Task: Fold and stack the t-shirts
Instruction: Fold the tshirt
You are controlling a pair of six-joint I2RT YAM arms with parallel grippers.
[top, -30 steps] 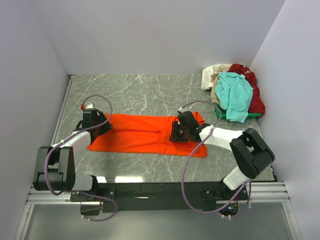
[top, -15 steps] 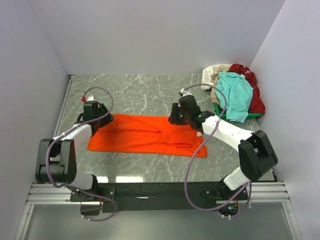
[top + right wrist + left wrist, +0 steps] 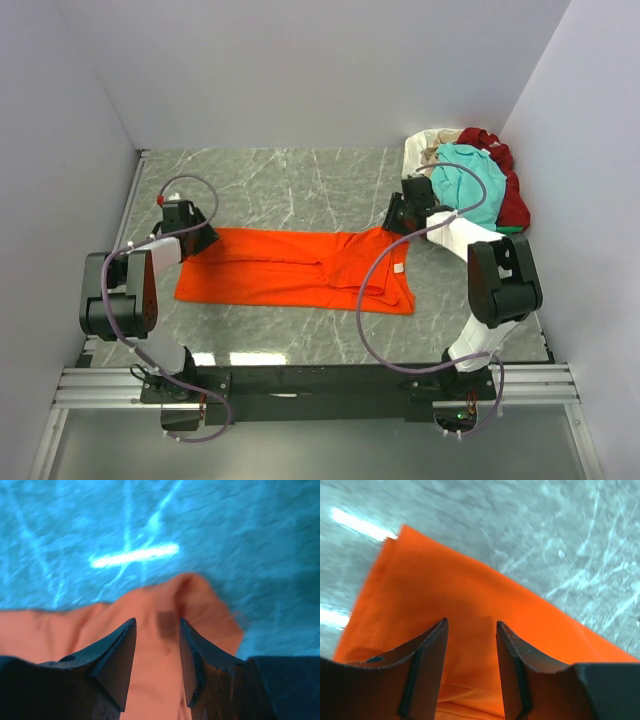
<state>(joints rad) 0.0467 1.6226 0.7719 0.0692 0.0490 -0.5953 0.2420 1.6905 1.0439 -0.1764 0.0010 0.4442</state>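
**While the orange shirt [image 3: 290, 270] lies flat, both far corners need a clean pinch**

It lies as a long strip across the middle of the desk [image 3: 280, 185]. The left fingers [image 3: 427, 655] stand spread over its far left corner and the right fingers [image 3: 117, 650] stand spread over its far right corner, neither pinching anything. The fold probably wants both to drop together, catch every layer at the edge, then lift evenly. Just beside the right corner sits the pile of shirts [image 3: 470, 190], teal, dark red and cream. A cable [image 3: 372, 300] loops across the shirt's right end and might drag it.
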